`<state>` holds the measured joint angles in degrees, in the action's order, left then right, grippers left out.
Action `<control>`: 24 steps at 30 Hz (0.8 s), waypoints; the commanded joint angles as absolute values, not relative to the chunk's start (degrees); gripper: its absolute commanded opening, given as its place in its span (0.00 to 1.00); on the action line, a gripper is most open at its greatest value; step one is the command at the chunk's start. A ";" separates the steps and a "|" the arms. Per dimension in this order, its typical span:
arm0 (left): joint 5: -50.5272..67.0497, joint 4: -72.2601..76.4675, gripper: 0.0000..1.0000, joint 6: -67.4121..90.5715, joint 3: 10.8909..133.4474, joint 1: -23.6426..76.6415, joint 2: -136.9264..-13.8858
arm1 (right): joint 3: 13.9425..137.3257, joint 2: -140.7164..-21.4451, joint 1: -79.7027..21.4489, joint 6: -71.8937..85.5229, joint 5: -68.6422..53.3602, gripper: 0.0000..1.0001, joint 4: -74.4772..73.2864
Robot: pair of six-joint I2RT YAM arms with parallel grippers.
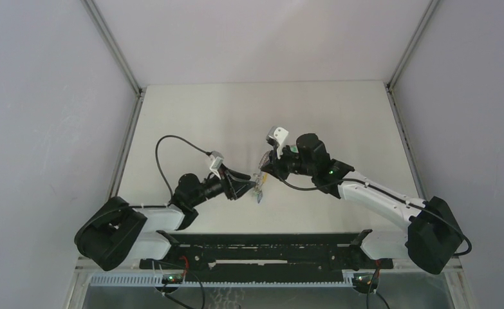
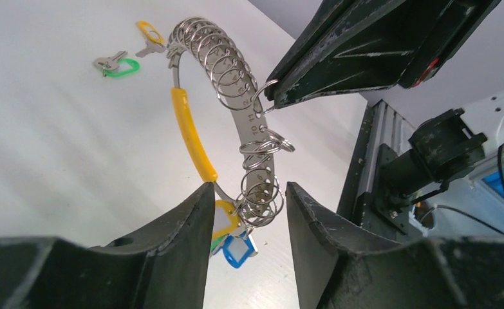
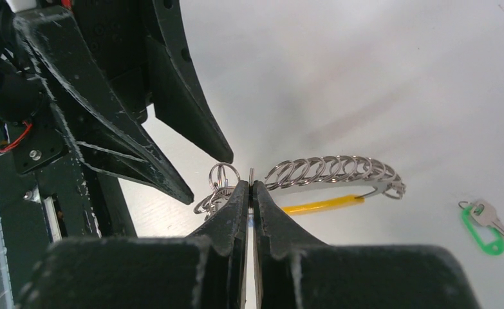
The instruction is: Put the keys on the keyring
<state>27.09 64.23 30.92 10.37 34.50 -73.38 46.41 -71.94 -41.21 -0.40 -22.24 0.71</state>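
Note:
The keyring [image 2: 191, 129], a yellow band joined to a silver strip carrying several small split rings, hangs above the white table [image 2: 56, 148]. My right gripper [image 3: 252, 185] is shut on one of those split rings, seen pinched at its tip [image 2: 268, 101]. My left gripper [image 2: 249, 187] is open, its fingers on either side of the keyring's lower end. There, a yellow tag [image 2: 225, 215] and a blue tag [image 2: 239, 250] hang. The left finger [image 2: 194, 219] touches the yellow tag. A green-headed key [image 2: 117, 65] and a yellow-headed key [image 2: 147, 35] lie loose on the table. From the right wrist, the green key [image 3: 484, 225] lies beyond the keyring [image 3: 333, 168].
Both grippers meet near the table's middle [image 1: 259, 183]. A black frame [image 1: 262, 248] runs along the near edge between the arm bases. Grey walls close in the table on the left, right and back. A cable [image 1: 172, 145] loops above the left arm.

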 commanded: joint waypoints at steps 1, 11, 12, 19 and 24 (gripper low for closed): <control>29.13 67.67 0.49 25.59 13.25 34.78 -74.83 | 46.73 -69.62 -40.87 0.35 -24.22 0.00 5.33; 33.80 75.10 0.42 28.70 15.24 34.91 -79.19 | 45.75 -70.21 -40.96 0.94 -26.18 0.00 6.76; 34.19 76.10 0.41 29.19 15.29 34.89 -79.75 | 45.75 -70.27 -40.96 0.95 -26.23 0.00 6.88; 35.25 78.34 0.20 30.15 14.75 35.07 -80.76 | 44.78 -69.97 -40.87 1.13 -25.64 0.00 7.17; 34.72 74.91 0.06 28.73 14.10 35.16 -79.24 | 43.66 -69.71 -40.61 1.72 -25.26 0.00 7.91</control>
